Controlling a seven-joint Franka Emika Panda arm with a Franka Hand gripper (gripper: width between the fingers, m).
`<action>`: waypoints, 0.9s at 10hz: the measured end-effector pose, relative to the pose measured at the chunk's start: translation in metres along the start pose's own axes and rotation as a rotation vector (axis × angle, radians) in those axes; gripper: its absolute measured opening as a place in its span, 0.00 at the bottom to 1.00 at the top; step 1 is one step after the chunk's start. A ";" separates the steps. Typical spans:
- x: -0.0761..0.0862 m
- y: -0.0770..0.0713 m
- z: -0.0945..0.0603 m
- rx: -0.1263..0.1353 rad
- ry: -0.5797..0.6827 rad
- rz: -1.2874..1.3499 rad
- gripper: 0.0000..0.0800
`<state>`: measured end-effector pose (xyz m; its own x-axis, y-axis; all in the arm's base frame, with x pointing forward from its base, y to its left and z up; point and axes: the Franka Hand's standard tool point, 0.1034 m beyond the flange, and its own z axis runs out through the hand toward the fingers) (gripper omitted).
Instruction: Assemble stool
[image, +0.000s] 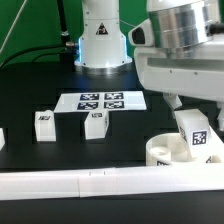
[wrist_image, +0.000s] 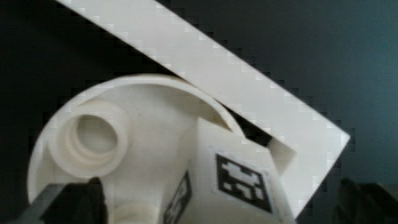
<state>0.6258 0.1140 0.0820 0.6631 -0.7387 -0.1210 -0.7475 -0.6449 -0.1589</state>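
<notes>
The round white seat disc (image: 162, 152) lies at the exterior view's right, just behind the long rail. It also shows in the wrist view (wrist_image: 103, 140), with a round recess. My gripper (image: 190, 113) is open around a white leg (image: 198, 136) with a marker tag. The leg stands tilted at the disc's right side, its lower end at the disc. In the wrist view the tagged leg (wrist_image: 240, 182) sits between my dark fingers (wrist_image: 75, 198). Two more tagged legs (image: 45, 123) (image: 96, 124) stand on the table left of centre.
The marker board (image: 101, 101) lies in front of the robot base (image: 100, 40). A long white rail (image: 90, 182) runs along the front edge and shows in the wrist view (wrist_image: 222, 65). A white piece (image: 2, 138) sits at the left edge.
</notes>
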 end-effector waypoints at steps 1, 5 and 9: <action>-0.003 0.000 -0.009 -0.022 -0.019 -0.196 0.81; -0.003 0.002 -0.010 -0.035 -0.025 -0.512 0.81; 0.002 -0.004 -0.021 -0.089 -0.017 -1.130 0.81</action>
<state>0.6288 0.1113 0.1027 0.9598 0.2784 0.0344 0.2805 -0.9529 -0.1149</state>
